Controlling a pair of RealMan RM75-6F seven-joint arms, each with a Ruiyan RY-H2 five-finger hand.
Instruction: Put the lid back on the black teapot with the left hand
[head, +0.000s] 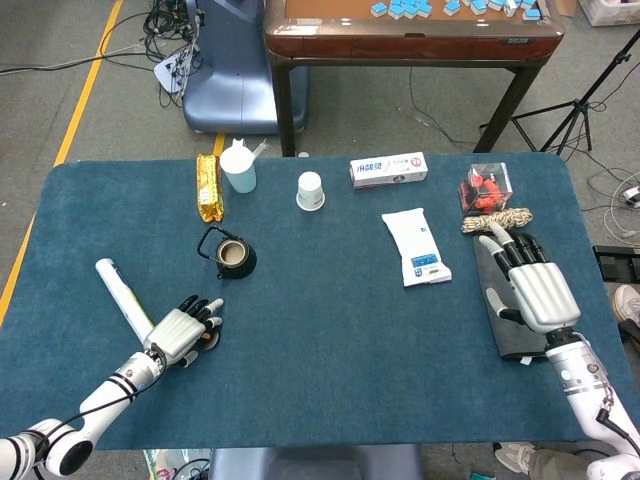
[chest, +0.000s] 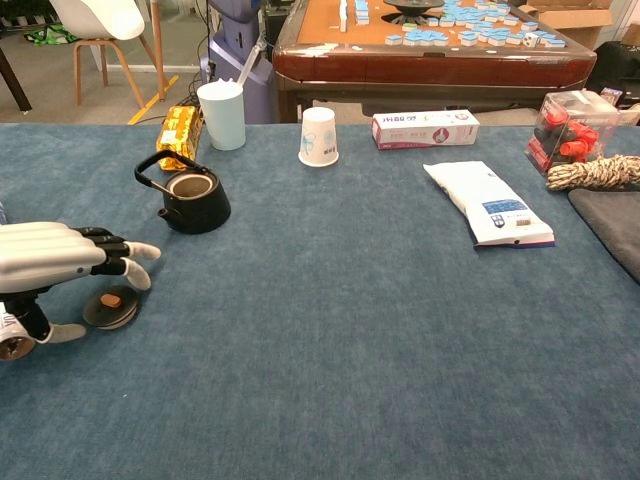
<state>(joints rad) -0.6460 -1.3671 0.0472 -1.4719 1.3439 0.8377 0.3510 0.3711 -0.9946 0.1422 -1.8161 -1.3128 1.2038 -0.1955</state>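
The black teapot (head: 233, 254) (chest: 189, 197) stands uncovered on the blue table, handle raised. Its dark round lid (chest: 111, 307) with a brown knob lies flat on the cloth, well in front of the pot to the left. My left hand (head: 184, 326) (chest: 60, 260) hovers over the lid, fingers stretched out above it and thumb low beside it, holding nothing. In the head view the hand hides most of the lid (head: 208, 339). My right hand (head: 528, 284) rests flat and open on a dark pad at the right edge.
A white tube (head: 122, 294) lies left of my left hand. Behind the teapot stand a gold packet (head: 207, 186), a pale mug (head: 239, 168) and a paper cup (head: 311, 190). A white pouch (head: 417, 246), a box (head: 388, 170), rope (head: 497, 219) and a clear case (head: 485, 186) lie to the right.
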